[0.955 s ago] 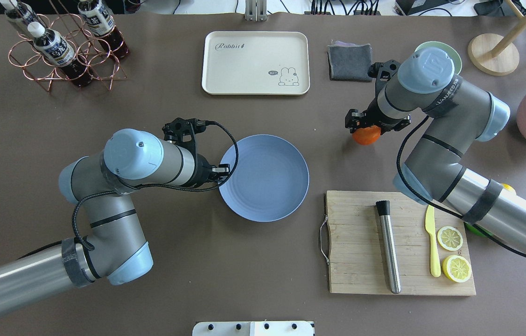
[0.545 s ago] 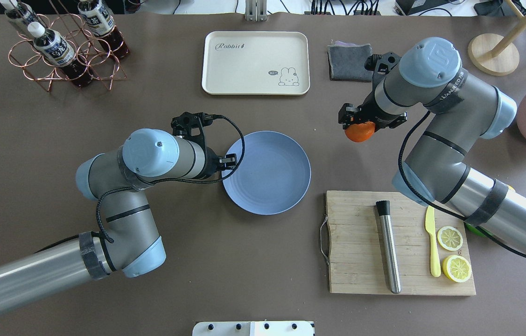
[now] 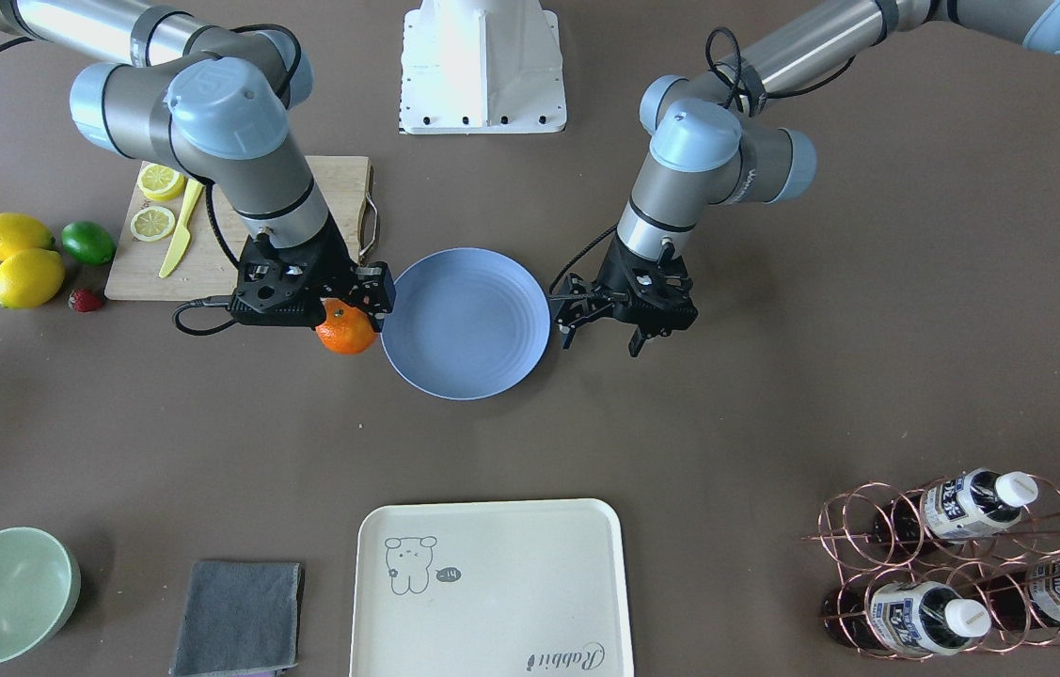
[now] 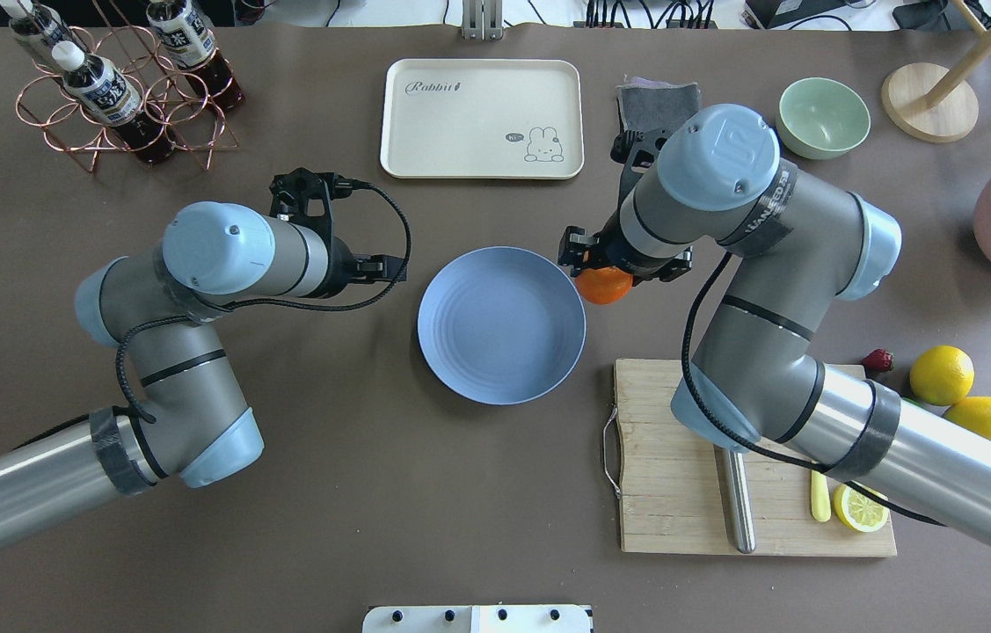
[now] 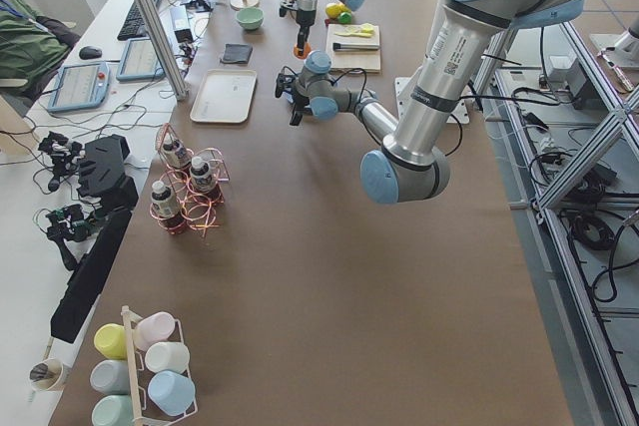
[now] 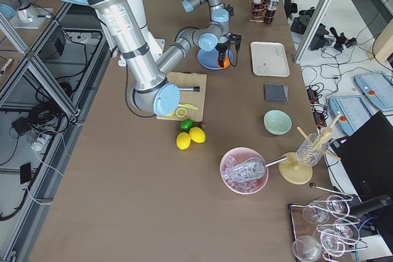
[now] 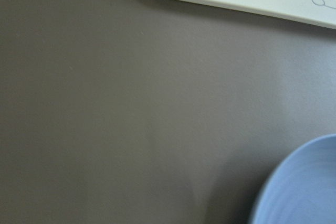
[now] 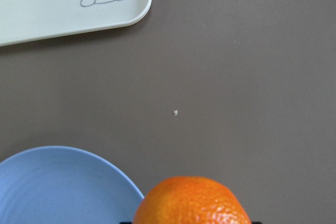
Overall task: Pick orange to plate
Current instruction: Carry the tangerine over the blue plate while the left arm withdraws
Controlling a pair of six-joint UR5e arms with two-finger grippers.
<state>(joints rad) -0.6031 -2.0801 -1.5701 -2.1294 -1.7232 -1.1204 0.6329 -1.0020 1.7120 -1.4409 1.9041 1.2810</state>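
The orange [image 4: 606, 287] is in my right gripper [image 4: 604, 271], which is shut on it. It hangs just beside the right rim of the blue plate [image 4: 501, 338]. From the front, the orange [image 3: 346, 331] sits under the right gripper [image 3: 341, 310], touching the edge of the plate [image 3: 466, 338] in the image. In the right wrist view the orange [image 8: 191, 203] fills the bottom, with the plate [image 8: 52, 187] at the lower left. My left gripper [image 3: 600, 340] is open and holds nothing, a little off the plate's other side. The plate [image 7: 310, 187] shows in a corner of the left wrist view.
A cream tray [image 4: 482, 119] lies behind the plate. The cutting board [image 4: 671, 457] with a muddler, a yellow knife and a lemon slice lies right of it. Lemons [image 4: 941, 374], a mint bowl [image 4: 822, 105], a grey cloth [image 4: 649, 95] and a bottle rack [image 4: 117, 79] stand around.
My right arm has carried the orange left, up to the plate's right rim. The left gripper has left the plate's left rim and drawn back to the left. The plate shifted slightly.
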